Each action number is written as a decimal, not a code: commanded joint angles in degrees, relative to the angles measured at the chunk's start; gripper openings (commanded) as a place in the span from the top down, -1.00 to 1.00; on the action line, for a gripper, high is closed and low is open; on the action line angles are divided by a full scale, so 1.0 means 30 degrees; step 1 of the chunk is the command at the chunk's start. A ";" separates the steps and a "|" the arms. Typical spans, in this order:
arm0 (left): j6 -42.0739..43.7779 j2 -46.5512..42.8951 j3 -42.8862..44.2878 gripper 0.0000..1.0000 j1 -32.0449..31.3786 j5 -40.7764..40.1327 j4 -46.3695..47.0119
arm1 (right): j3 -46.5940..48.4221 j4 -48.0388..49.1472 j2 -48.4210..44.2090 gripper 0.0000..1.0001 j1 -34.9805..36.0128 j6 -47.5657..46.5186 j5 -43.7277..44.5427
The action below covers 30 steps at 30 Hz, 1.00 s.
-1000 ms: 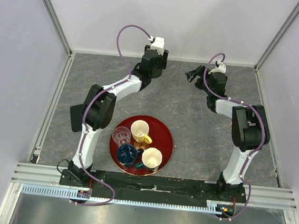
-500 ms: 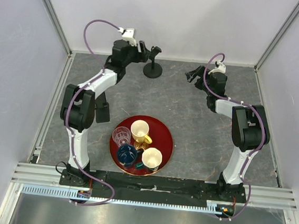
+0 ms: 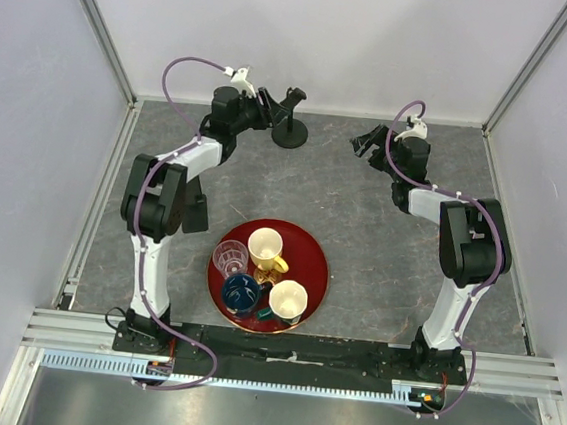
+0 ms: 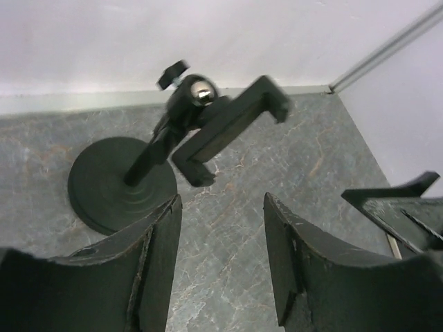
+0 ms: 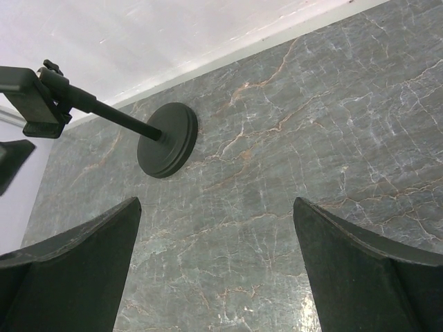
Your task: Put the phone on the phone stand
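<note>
At twelve o'clock on the grey stone-patterned table (image 3: 360,250), close under the back wall, the phone stand (image 3: 290,131) sits on its round base with the stem upright. In the left wrist view its clamp head is tilted, the long axis running from about eight to two o'clock, and the cradle holds nothing. The left gripper (image 3: 270,102) hovers just beside that head at the stand's nine o'clock, fingers parted around bare air. It seems placed there to set the cradle's angle rather than to carry anything. The right gripper (image 3: 368,142) waits well apart at three o'clock, spread wide and empty, facing the stand and probably kept clear. The phone lies flat on the table at the left, partly under the left arm. A red tray (image 3: 314,256) of cups lies at six o'clock.
</note>
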 commanded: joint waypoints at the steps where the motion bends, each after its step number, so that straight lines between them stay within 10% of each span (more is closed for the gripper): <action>1: -0.3485 0.0803 0.0081 -0.11 -0.0284 -0.1842 0.0904 | 0.0716 0.0498 0.0213 -0.96 0.0078 -0.0079 -0.0249; 30: -0.1905 0.1799 0.2278 0.38 -0.1984 -0.7296 -0.0092 | 0.0891 0.0557 0.0447 -0.96 0.0460 0.0272 -0.0220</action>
